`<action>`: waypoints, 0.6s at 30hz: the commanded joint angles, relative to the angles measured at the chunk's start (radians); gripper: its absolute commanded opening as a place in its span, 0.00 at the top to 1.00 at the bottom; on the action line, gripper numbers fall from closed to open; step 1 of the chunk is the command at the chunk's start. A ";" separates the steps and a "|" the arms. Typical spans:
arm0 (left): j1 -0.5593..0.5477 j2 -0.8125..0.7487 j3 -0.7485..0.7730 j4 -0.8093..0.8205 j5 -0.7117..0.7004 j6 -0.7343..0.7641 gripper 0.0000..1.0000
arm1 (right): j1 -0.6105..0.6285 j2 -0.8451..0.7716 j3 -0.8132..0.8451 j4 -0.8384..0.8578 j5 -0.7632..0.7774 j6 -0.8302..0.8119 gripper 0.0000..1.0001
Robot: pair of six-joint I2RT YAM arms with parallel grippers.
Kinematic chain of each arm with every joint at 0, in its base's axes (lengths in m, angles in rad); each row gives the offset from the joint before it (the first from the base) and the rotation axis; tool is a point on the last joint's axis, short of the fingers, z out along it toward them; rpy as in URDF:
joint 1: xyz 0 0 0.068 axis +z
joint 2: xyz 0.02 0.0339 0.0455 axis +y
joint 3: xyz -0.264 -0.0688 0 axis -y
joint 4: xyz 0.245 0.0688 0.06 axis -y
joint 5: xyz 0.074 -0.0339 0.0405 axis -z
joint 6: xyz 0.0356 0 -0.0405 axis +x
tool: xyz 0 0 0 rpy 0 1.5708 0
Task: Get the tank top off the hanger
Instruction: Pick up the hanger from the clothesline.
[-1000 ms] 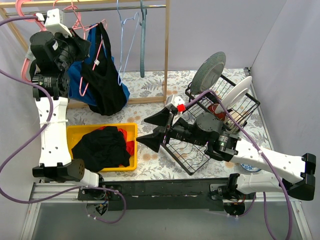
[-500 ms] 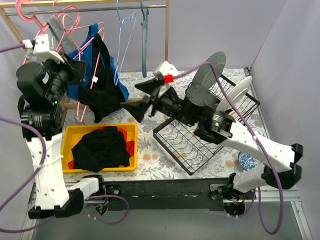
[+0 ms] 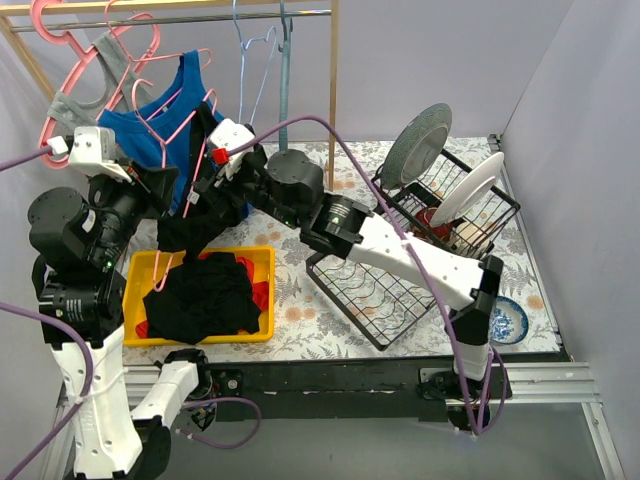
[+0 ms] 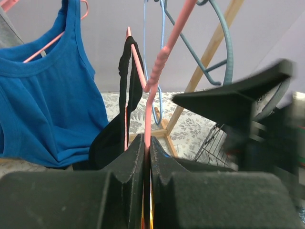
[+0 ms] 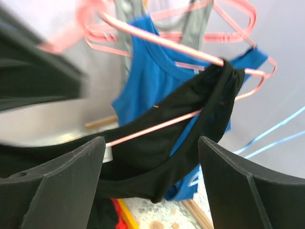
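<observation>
Black tank top hangs on a pink hanger above the desk's far left part, one strap looped over the hanger's arm. My left gripper has its fingers pressed together on that hanger's thin wire. My right gripper has its fingers spread wide, with the tank top framed between them and nothing pinched.

Crowding: a blue tank top on its own pink hanger is just behind the black one. A grey top hangs further left on the rail, and bare blue hangers hang to the right.

Yellow bin sits near the desk's near left edge, under the tank top, and holds black clothes with some red cloth. A wire dish rack to the right holds a grey plate and a white plate. A blue bowl sits at the near right corner.
</observation>
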 commanded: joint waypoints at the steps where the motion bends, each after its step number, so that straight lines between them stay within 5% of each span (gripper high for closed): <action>1: -0.005 -0.058 -0.034 0.031 0.047 -0.002 1.00 | -0.063 0.053 0.060 0.111 0.024 -0.024 0.14; 8: -0.029 -0.104 -0.041 0.033 0.032 -0.011 1.00 | -0.152 0.080 0.075 0.132 -0.061 0.073 0.27; 18: -0.067 -0.147 -0.084 0.034 0.023 -0.014 1.00 | -0.159 0.035 0.026 0.183 -0.123 0.091 0.26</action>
